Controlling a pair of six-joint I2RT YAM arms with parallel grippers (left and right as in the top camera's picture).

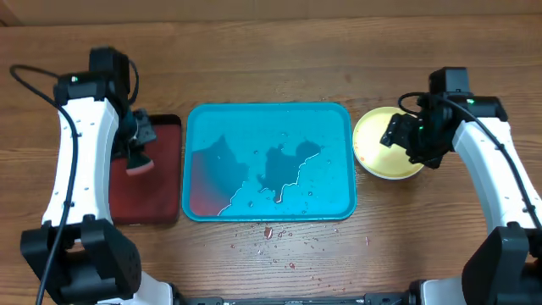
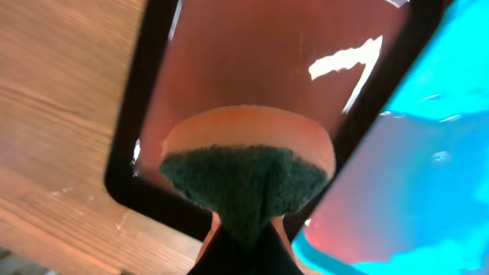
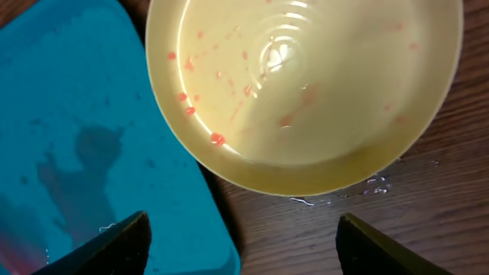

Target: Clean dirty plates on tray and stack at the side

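The turquoise tray (image 1: pixel 269 161) lies at mid table, wet, with a red smear at its front left; no plate is on it. It also shows in the right wrist view (image 3: pixel 92 145). A pale cream-yellow plate (image 1: pixel 377 146) sits on the table just right of the tray, with red specks and water in it (image 3: pixel 306 92). Whether other plates lie under it I cannot tell. My right gripper (image 1: pixel 408 134) hovers open above this plate (image 3: pixel 241 244). My left gripper (image 1: pixel 138 151) is shut on a pink and green sponge (image 2: pixel 248 172) over the dark red tray (image 2: pixel 252 61).
The black-rimmed dark red tray (image 1: pixel 161 169) lies left of the turquoise tray. Red specks and water drops (image 1: pixel 275 237) are scattered on the wooden table in front of the turquoise tray.
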